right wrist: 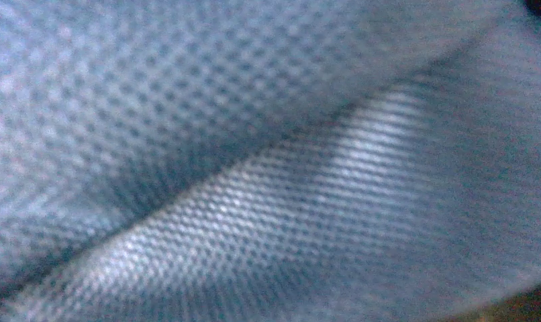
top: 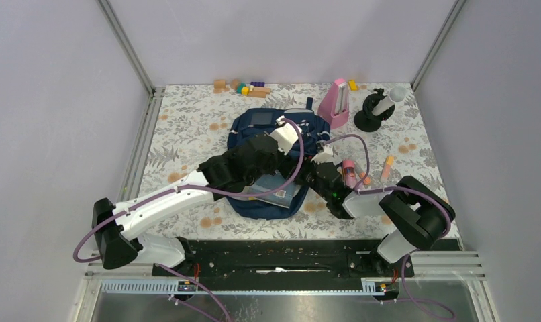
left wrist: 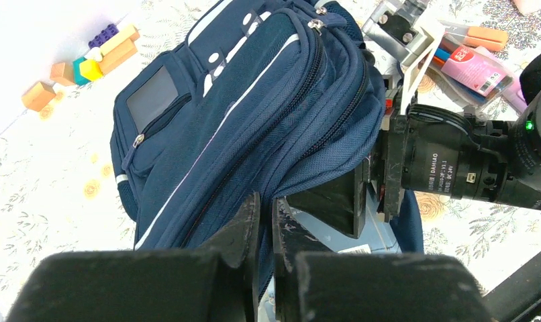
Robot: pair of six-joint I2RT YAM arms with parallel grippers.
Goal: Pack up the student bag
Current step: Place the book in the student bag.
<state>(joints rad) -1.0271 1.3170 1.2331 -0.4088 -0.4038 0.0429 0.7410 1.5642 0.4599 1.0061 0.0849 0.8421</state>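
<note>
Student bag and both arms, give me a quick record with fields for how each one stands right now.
student bag: navy, lying flat, one edge lifted
left gripper: shut on the bag's lifted fabric edge
right gripper: pushed under that lifted edge, fingertips hidden
right wrist view: only blurred fabric
far edge: coloured blocks, pink metronome

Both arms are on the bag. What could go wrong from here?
1. The right wrist view shows only blurred fabric, so the right fingers, tucked under the flap of the bag, are working blind.
2. The left fingers seem to pinch only a thin fold of the flap. If it slips, the flap may drop onto the right fingers.
3. The pink box lies close beside the right arm, and a swing could knock it away.
</note>
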